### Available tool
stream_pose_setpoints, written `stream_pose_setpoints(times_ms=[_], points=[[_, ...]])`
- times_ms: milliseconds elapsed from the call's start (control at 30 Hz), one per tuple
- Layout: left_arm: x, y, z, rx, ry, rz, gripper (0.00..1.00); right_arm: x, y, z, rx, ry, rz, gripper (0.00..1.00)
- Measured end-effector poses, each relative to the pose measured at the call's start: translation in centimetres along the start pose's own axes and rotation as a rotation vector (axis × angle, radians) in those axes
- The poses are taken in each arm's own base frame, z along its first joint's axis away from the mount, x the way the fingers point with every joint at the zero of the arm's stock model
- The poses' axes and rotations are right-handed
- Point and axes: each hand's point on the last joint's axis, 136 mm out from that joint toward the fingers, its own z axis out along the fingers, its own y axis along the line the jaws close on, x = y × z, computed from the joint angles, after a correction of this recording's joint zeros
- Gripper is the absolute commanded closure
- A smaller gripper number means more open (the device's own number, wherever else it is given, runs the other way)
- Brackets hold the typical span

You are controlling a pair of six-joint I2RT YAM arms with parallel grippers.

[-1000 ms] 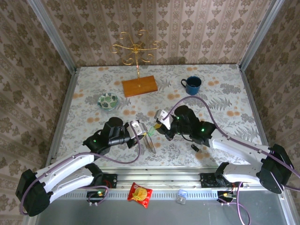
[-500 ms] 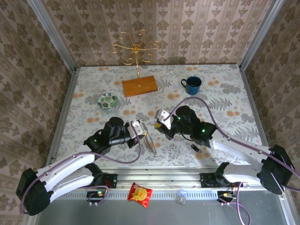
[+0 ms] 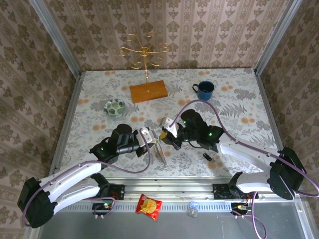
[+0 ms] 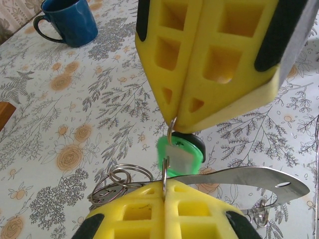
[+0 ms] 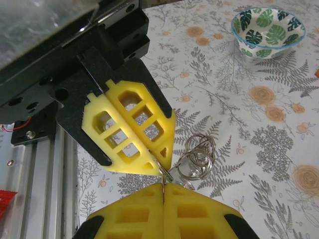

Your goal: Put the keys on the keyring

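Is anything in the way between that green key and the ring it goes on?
Nothing visible does. The green key hangs at the shut tips of the right gripper, right beside the keyring that the left gripper pinches.

- The left gripper (image 4: 164, 185), fingers pressed together, pinches the keyring (image 4: 244, 177); its flat band runs right.
- The right gripper (image 4: 174, 119), closed, holds the green key (image 4: 178, 155) by its loop.
- A blue mug (image 4: 67, 22) stands at the back right.

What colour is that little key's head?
The key is bright green, clearest in left wrist view.
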Motion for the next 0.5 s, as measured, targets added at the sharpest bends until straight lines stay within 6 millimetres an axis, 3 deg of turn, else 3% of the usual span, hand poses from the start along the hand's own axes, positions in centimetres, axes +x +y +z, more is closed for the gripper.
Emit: stream_pose_setpoints(times_ms=[500], points=[[0.01, 0.06, 0.14, -0.001, 0.001, 0.000, 1.00, 0.23, 0.06, 0.95, -0.030, 0.013, 0.050, 1.00]])
